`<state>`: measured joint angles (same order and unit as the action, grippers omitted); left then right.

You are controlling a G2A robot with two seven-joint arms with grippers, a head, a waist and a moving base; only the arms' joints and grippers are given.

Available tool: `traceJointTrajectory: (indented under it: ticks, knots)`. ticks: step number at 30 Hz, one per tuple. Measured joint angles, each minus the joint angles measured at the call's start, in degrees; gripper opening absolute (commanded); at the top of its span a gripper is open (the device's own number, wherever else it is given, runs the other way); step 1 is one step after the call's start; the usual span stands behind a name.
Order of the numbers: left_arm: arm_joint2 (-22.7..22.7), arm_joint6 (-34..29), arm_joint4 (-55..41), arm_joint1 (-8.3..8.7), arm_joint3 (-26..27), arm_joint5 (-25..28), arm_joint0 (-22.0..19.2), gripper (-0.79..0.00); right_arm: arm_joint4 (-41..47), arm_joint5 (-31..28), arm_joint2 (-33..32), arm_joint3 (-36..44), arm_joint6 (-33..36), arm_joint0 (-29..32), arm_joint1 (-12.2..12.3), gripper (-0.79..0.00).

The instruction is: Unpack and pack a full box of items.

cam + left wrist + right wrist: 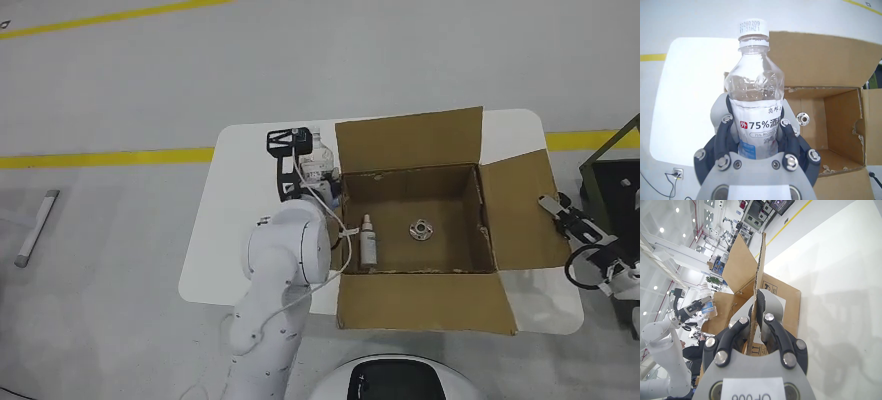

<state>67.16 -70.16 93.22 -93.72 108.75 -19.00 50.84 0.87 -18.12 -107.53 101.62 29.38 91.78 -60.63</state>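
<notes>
The open cardboard box (420,195) stands on the white table with all its flaps spread. My left gripper (755,121) is shut on a clear alcohol bottle (755,83) with a white cap, held nearly level above the table just outside the box's left wall (318,165). My right gripper (755,306) is shut on the edge of the box's right flap (525,210), seen from above at the flap's outer edge (553,208). On the box floor lie a small white spray bottle (368,243) and a round metal flange (421,231), the flange (803,119) also showing past the held bottle.
Bare white table (230,230) lies left of the box. A dark green cart (612,190) stands past the table's right edge. A yellow line (100,158) crosses the floor, where a grey bar (35,228) lies at far left.
</notes>
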Motion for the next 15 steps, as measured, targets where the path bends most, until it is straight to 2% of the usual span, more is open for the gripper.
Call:
traceJointTrajectory:
  ticks: [4,7,11,15]
  knots:
    - [2.68,-0.47,3.04,0.30,4.68,0.78,0.99,-0.785,-0.07,0.19,0.20,0.32,-0.06,0.08,-0.02,-0.785]
    - [4.67,-1.54,5.35,0.52,6.18,1.35,1.95,-0.785,-0.24,0.27,0.44,0.41,-0.13,0.09,-0.04,-0.785]
    - [8.70,-3.54,8.89,0.96,5.76,2.78,3.26,-0.785,-0.52,0.39,0.73,0.42,-0.17,0.12,-0.06,-0.785]
    - [11.28,-4.71,12.69,1.34,2.31,4.50,5.28,-0.785,-0.49,0.28,0.79,0.22,-0.39,0.23,-0.08,-0.785]
